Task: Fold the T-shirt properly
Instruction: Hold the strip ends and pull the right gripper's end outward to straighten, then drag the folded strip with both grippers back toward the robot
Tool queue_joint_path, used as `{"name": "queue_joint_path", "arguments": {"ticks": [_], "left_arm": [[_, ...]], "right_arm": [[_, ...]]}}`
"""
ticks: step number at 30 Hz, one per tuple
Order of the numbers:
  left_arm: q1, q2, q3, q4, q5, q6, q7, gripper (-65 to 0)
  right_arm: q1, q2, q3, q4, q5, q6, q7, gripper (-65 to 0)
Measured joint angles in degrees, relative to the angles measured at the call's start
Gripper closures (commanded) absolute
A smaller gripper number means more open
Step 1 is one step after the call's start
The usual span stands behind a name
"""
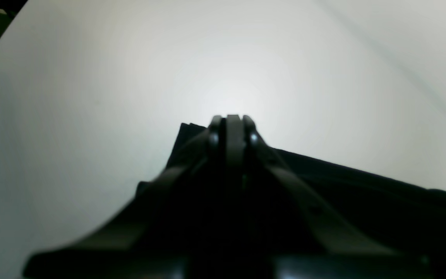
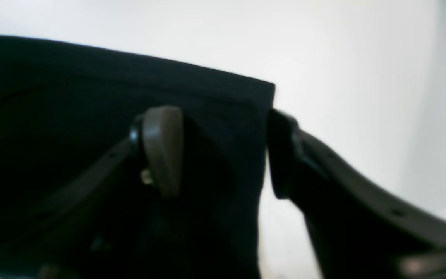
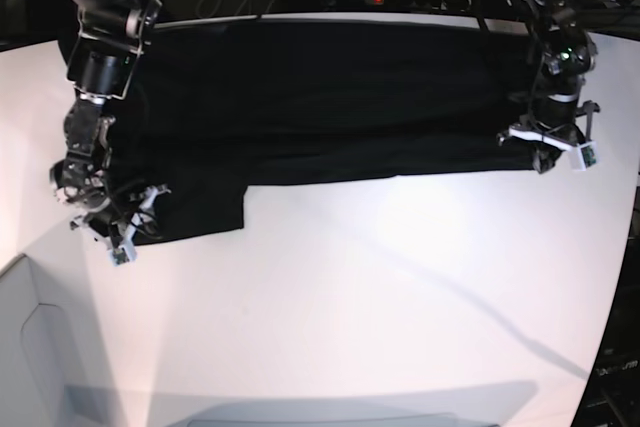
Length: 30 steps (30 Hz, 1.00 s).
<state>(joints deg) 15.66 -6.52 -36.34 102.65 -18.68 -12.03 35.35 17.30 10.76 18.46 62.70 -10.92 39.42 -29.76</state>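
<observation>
Two claws flank a soft black T-shirt (image 3: 320,107) along the white counter's (image 3: 380,287) far edge: left claw (image 1: 233,121) together, right claw (image 2: 223,151) apart.

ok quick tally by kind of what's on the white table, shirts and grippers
T-shirt: 1, black, spread across the far side of the white table
Grippers: 2, the left gripper at one end of the shirt, the right gripper at the other
Total: 3

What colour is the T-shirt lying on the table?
Plain black T-shirt; no print shows. Clearest in the base view.
</observation>
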Motion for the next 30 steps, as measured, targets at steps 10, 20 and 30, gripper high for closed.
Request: {"name": "queue_joint_path", "arguments": {"ticks": [10, 20, 30], "left_arm": [[0.0, 0.0, 0.0, 0.0, 0.0, 0.0, 0.0, 0.0], [0.9, 0.0, -0.3, 2.0, -0.3, 0.0, 0.0, 0.0], [2.6, 0.0, 0.1, 5.5, -0.2, 0.0, -0.3, 0.0]], "right_arm": [[-3.6, 0.7, -0.1, 7.7, -2.7, 0.2, -3.5, 0.0], [-14.4, -3.1, 4.2, 36.8, -2.9, 0.4, -8.1, 0.0], [-26.6, -7.5, 5.6, 52.8, -2.4, 0.4, -11.2, 0.0]]}}
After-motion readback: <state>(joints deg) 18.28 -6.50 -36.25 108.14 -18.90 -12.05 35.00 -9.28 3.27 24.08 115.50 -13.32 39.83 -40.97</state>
